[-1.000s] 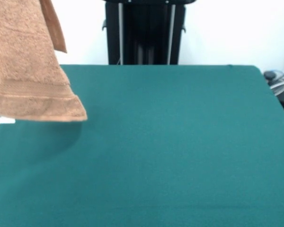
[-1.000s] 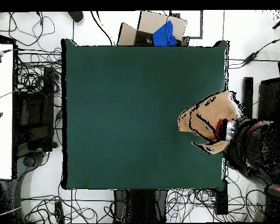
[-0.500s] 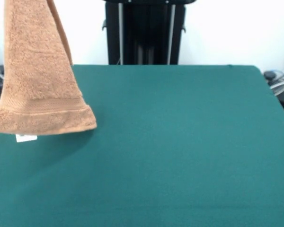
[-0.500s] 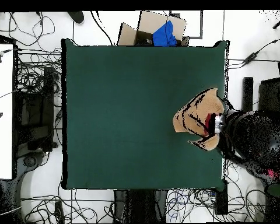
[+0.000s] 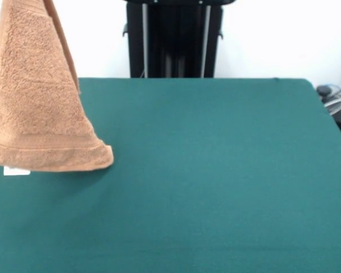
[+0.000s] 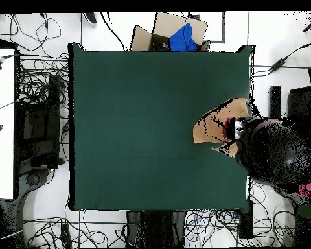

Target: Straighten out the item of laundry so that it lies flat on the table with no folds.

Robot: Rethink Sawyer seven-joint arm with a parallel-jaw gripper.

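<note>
The light orange-brown towel (image 5: 40, 96) hangs folded at the left of the front view. Its top runs out of the picture. Its banded lower edge and small white tag (image 5: 16, 170) hang just above the dark green table (image 5: 216, 170). In the overhead view the towel (image 6: 210, 126) shows bunched over the table's (image 6: 138, 130) right edge. My gripper (image 6: 236, 129) sits at the towel's right side, shut on its top, with the dark arm behind it. The front view does not show the gripper.
The black pedestal (image 5: 173, 37) stands behind the table's far edge. A cardboard box with a blue item (image 6: 177, 35) lies beyond the table's top edge in the overhead view. Cables (image 6: 41, 78) cover the floor. A white desk (image 6: 1, 123) stands at the left.
The towel has swung in over the table's edge and dropped, so its lower edge hangs closer to the table. In the overhead view the gripper has moved left and up.
</note>
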